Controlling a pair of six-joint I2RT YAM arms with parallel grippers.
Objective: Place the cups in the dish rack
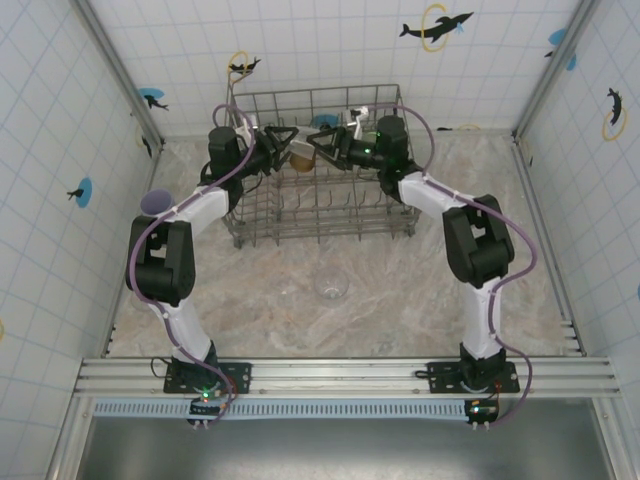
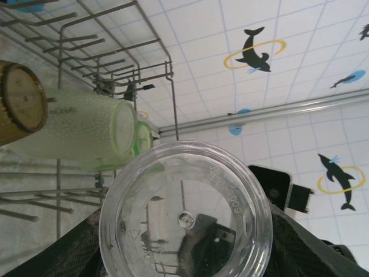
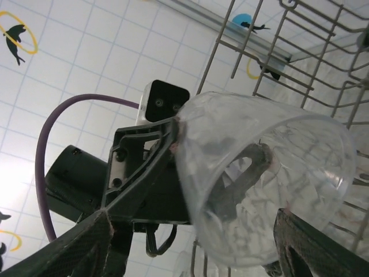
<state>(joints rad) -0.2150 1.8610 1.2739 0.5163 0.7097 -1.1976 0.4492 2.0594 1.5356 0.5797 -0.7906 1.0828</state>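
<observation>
Left gripper [image 1: 285, 140] is clamping a clear plastic tumbler [image 2: 184, 213] sideways, one finger [image 2: 63, 254] on each flank, base facing the left wrist camera. In the right wrist view the tumbler's open mouth is facing the lens, with one left finger showing through the wall from inside.

Right gripper [image 1: 325, 148] is standing with jaws spread wide either side of the same tumbler. Its fingers [image 3: 63, 248] are gripping nothing.

Both grippers are meeting nose to nose above the rear half of the large grey wire dish rack [image 1: 330, 236], so the tumbler is hanging in the air over it, not on the tines.

Inside the rack, two pale green plastic tumblers [image 2: 86, 130] are sitting side by side, with an amber-brown tumbler [image 2: 20, 101] just beside them. Can't tell their tilt.

A second clear tumbler [image 1: 332, 290] is standing on the marbled table [image 1: 420, 300] in front of the rack. A lilac tumbler [image 1: 155, 202] is sitting near the left arm's elbow, well apart from the rack.
</observation>
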